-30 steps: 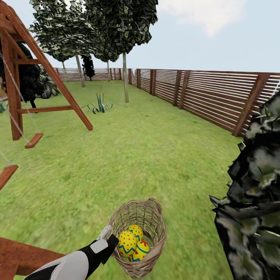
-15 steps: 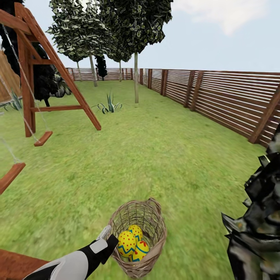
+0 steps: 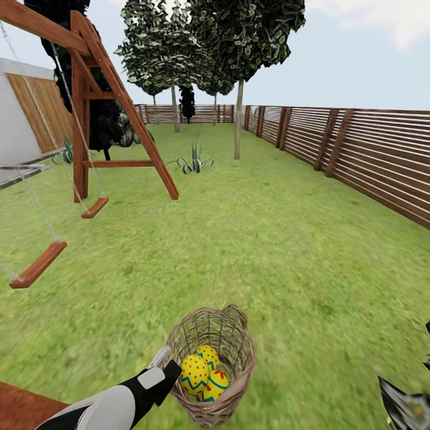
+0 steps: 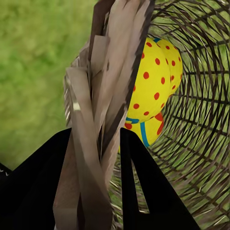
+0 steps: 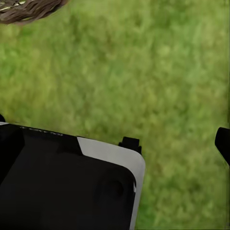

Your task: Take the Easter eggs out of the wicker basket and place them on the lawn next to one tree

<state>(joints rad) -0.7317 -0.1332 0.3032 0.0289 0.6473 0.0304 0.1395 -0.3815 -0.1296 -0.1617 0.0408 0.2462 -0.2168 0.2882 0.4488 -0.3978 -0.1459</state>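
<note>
Head view: the small round tan-brown woven wicker basket (image 3: 210, 364) is being held low in the frame, just right of centre at the bottom, above the broad green lawn (image 3: 257, 239). The three yellow Easter eggs with blue zigzag bands and red dots (image 3: 203, 373) are lying clustered inside it, touching one another. The left gripper (image 3: 167, 365) is being pressed against the basket's left rim. The pale-trunked tree (image 3: 237, 122) is standing well apart, upper centre, beside the slatted wooden fence (image 3: 358, 161); a red-brown wooden swing frame (image 3: 95, 101) is occupying the upper left.

Against the earlier frames, the whole scene is being shifted rightward: swing, trees and fence are all displaced together, and the dark foliage at lower right is being reduced to a sliver. This is judged a camera turn; basket and arm are keeping their place in the frame.

Left wrist view: the left gripper's black fingers (image 4: 139, 191) are being closed on the basket's woven rim strip (image 4: 103, 110), one finger either side. The eggs are showing within, right of centre.

Right wrist view: a black and white arm casing is crossing the lower left above the grass, and the basket's edge is showing at the upper left corner. The right gripper is wide open.

Handling judgement: the wicker is judged light but springy, so the rim grip may let the basket swing. The eggs are judged smooth, hard and prone to rolling; each is best taken across its middle.
</note>
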